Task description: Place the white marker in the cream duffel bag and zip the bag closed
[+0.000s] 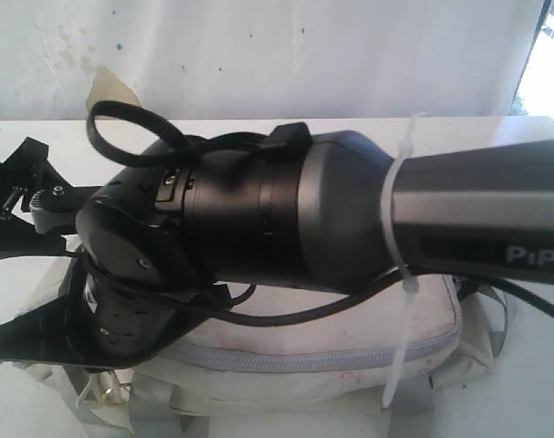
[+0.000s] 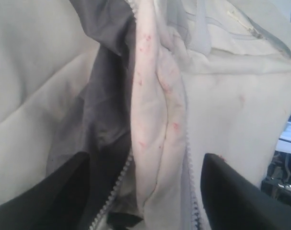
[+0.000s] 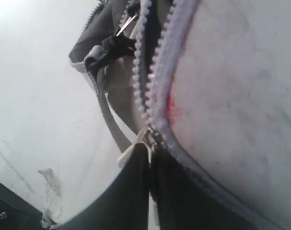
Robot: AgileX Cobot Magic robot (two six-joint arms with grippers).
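Clamping my right hand (image 3: 149, 155) on the zipper pull (image 3: 144, 136), I risk slipping off if the cream duffel bag (image 3: 231, 96) bunches and jams.

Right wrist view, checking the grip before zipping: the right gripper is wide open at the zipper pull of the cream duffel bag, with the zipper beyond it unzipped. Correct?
No: the right gripper is shut, pinching the zipper pull of the cream duffel bag; the right wrist view shows it. The rest holds.
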